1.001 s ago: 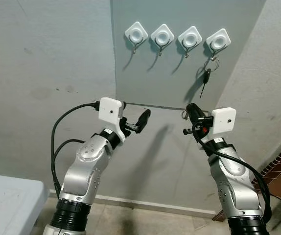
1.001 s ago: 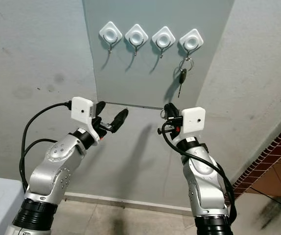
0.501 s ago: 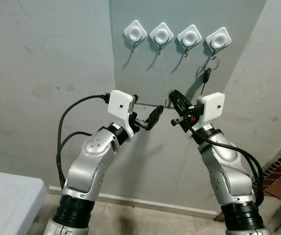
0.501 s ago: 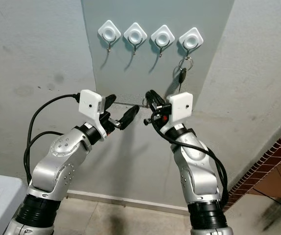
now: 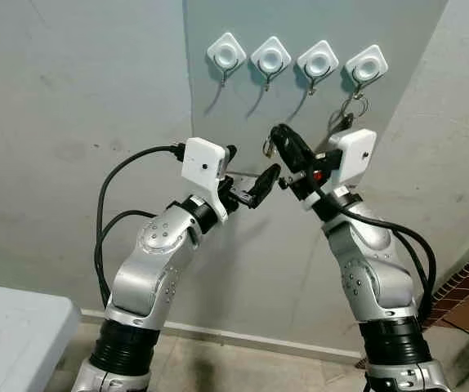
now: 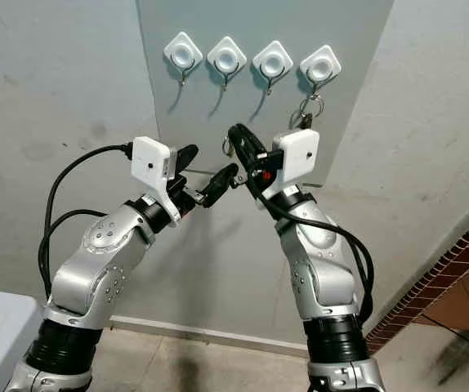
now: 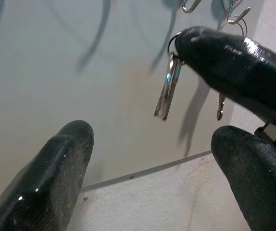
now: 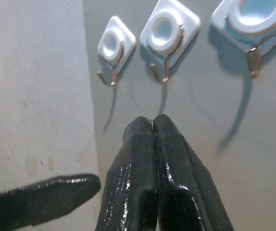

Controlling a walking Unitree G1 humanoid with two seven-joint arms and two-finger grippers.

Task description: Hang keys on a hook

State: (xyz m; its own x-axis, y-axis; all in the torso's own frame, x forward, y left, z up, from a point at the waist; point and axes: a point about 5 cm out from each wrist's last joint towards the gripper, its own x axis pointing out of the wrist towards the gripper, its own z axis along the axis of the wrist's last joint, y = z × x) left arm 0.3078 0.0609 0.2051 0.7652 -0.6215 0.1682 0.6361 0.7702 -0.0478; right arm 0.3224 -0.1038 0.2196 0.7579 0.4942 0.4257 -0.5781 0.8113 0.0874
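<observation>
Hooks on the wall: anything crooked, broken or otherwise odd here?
Nothing stands out. The four white hooks sit in an even row, and the rightmost hook already carries a key set. The right gripper is shut on a small key ring below the row; the left gripper is open beside it.

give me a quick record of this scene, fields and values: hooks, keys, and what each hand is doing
hooks: four white wall hooks in a row
hung key: on the rightmost hook
right hand: shut on a key ring, raised below the hooks
left hand: open, just beside the right hand, holding nothing
task state: held keys not yet on a hook
</observation>
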